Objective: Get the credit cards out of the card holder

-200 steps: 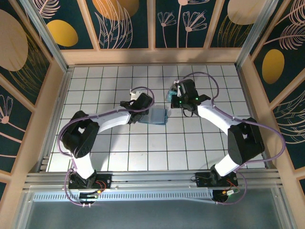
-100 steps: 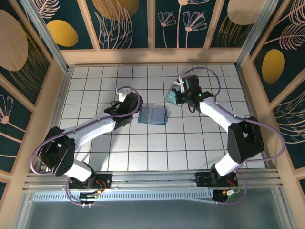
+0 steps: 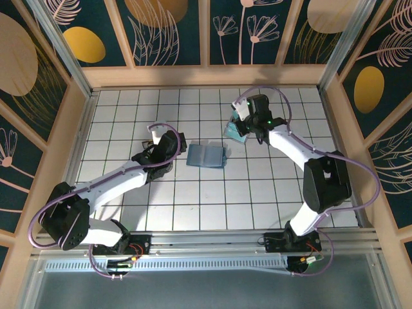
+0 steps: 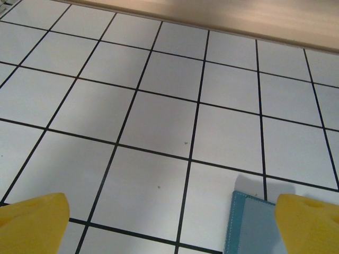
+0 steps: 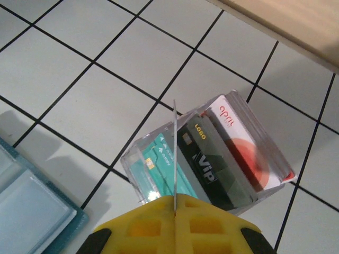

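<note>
Card holder lies crosswise; left end effector wide; right end effector pinches card.

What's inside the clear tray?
The clear tray holds a teal card, a dark VIP card and a white card with a red circle. The right gripper, shut on a thin card, covers their near ends.

Your bench looks smooth and white with a faint sheen, its wood rim matt at the top. The card holder, lower left, looks soft with glossy clear pockets. The clear tray is shiny plastic; the right tool, matt yellow plastic, pinches a thin credit card.
</note>
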Robot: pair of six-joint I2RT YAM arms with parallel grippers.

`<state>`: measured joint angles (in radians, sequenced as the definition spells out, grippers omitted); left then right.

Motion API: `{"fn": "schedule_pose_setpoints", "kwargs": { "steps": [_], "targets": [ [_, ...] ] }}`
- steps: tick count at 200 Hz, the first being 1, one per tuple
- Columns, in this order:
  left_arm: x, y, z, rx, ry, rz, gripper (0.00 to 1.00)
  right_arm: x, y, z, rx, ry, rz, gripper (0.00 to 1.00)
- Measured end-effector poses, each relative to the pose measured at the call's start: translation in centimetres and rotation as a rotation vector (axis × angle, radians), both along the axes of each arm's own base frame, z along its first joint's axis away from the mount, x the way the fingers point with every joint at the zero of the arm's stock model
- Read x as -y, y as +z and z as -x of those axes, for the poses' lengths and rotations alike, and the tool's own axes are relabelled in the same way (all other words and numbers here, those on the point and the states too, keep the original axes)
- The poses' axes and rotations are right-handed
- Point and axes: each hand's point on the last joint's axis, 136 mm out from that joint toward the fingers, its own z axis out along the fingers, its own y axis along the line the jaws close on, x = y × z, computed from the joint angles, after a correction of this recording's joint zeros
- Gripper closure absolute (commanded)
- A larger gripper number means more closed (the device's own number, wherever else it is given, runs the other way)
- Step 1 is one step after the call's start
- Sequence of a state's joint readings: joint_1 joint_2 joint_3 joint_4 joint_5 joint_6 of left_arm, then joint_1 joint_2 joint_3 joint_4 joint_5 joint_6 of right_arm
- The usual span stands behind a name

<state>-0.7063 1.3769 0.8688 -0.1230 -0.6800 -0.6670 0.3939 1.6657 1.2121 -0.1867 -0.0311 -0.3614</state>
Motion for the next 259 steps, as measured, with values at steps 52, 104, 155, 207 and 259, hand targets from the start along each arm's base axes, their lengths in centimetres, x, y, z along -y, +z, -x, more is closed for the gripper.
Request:
{"fn": "schedule_pose_setpoints", "kwargs": {
  "steps": [52,104,155,207,259],
  "targets": [
    [-0.1,0.1,0.0,0.004,0.005,-0.003,0.01,1.0,-2.0,-0.9,-0.033,0.024,0.026,1.00],
    [-0.1,0.0,0.0,0.003,0.005,-0.003,0.01,0.7,-3.4,-0.8,-0.062,0.057,0.037,1.00],
    [-0.1,0.0,0.0,0.002,0.005,-0.004,0.01,0.9,-4.4,-0.9,-0.080,0.058,0.049,1.00],
    [-0.1,-0.3,-0.1,-0.005,0.005,-0.010,0.01,1.5,-5.4,-1.1,-0.103,0.050,0.050,1.00],
    [0.0,-0.7,-0.1,-0.013,0.005,-0.016,0.01,1.1,-5.7,-0.9,-0.122,0.081,0.046,1.00]
  ]
}}
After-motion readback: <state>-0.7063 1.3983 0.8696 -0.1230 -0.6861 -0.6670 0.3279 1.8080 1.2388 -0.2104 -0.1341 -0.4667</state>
